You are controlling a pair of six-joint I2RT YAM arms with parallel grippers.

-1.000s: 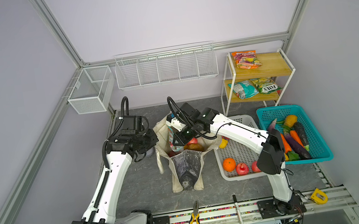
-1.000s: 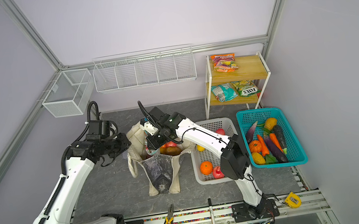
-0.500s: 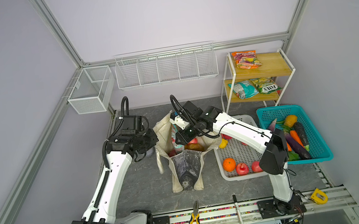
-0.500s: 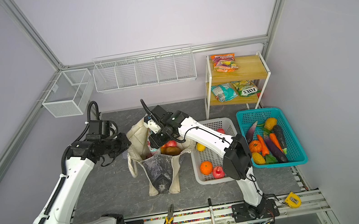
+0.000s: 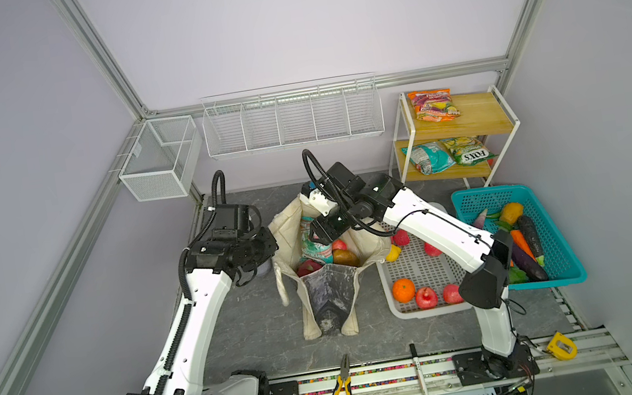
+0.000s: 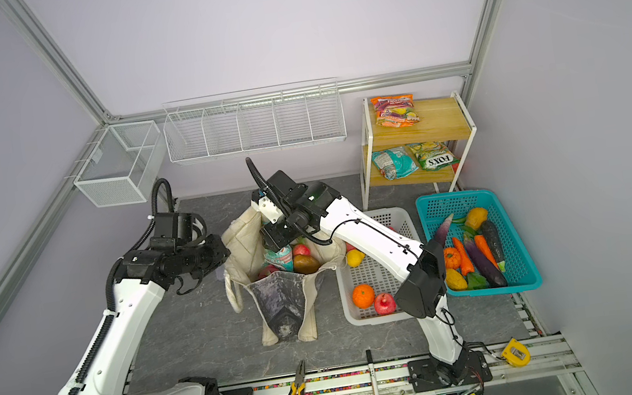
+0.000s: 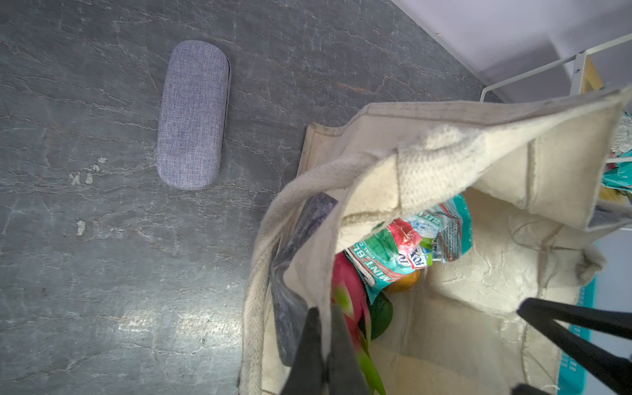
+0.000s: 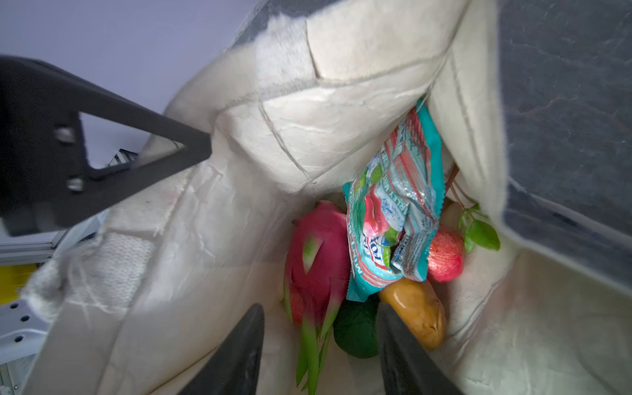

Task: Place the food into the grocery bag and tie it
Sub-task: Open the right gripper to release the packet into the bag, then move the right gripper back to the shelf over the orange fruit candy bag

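Note:
The cream grocery bag [image 5: 329,289] [image 6: 283,295] stands open in the middle of the table in both top views. My left gripper [image 7: 325,313] [image 5: 269,251] is shut on the bag's left rim, with cream fabric pinched between its fingers. Over the bag's mouth my right gripper [image 8: 318,311] [image 5: 317,234] is open and holds nothing. Inside lie food items: a magenta dragon fruit [image 8: 318,260], a teal snack packet [image 8: 393,212], a red apple [image 8: 444,253], a brown fruit [image 8: 415,313] and a dark green one [image 8: 355,333].
A grey glasses case [image 7: 193,114] lies left of the bag. To the right stand a white basket [image 5: 420,263] with an orange [image 5: 403,290] and red fruits, and a teal basket [image 5: 486,193] of vegetables. A shelf [image 5: 479,116] at the back holds snack packets. Pliers [image 5: 339,392] lie on the front rail.
My right gripper's jaws have spread apart over the bag's mouth, and the teal packet now rests loose inside. The left arm and its grip on the rim are unchanged.

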